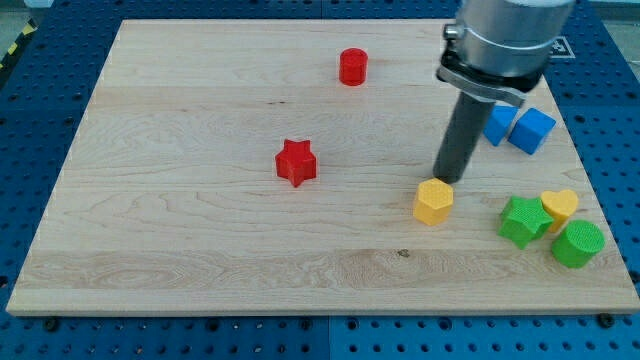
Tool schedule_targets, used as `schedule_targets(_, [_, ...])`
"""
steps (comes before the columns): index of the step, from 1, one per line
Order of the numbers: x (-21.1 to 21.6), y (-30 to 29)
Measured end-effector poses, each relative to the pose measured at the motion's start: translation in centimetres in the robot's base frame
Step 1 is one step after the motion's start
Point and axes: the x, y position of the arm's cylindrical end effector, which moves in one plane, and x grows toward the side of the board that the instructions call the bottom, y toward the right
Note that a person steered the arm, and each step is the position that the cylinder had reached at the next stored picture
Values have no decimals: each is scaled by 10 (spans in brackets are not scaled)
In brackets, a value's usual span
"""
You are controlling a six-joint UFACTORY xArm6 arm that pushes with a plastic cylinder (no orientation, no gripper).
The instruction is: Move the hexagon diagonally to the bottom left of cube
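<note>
Hexagon (433,201), yellow, sat on the wooden board (200,250) toward the view's right, a little below the middle height. It lay flat with its six-sided face up; it was too compact to show any long axis, and one corner pointed roughly toward the top of the view and one toward the bottom. The rod came down from the view's top right, and its tip (443,181) stood at the hexagon's upper edge, touching it or just beside it; which could not be told. The arm carried no jaws, only the rod.

The blue cube (533,130) rested near the board's right edge, up and to the right of the hexagon, with a second blue block (497,125) touching its left side, partly hidden behind the rod. Lower right, a green star (522,221), a yellow heart (560,206) and a green cylinder (578,243) clustered close together. A red star (296,162) lay near the board's centre, well apart from the hexagon, and a red cylinder (352,66) stood near the top edge. No containers showed; every block lay directly on the board.
</note>
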Motion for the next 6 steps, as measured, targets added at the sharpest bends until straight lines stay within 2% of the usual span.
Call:
schedule_targets(1, [3,-47])
schedule_targets(2, [36,-61])
schedule_targets(3, [53,-51])
schedule_targets(6, [56,-5])
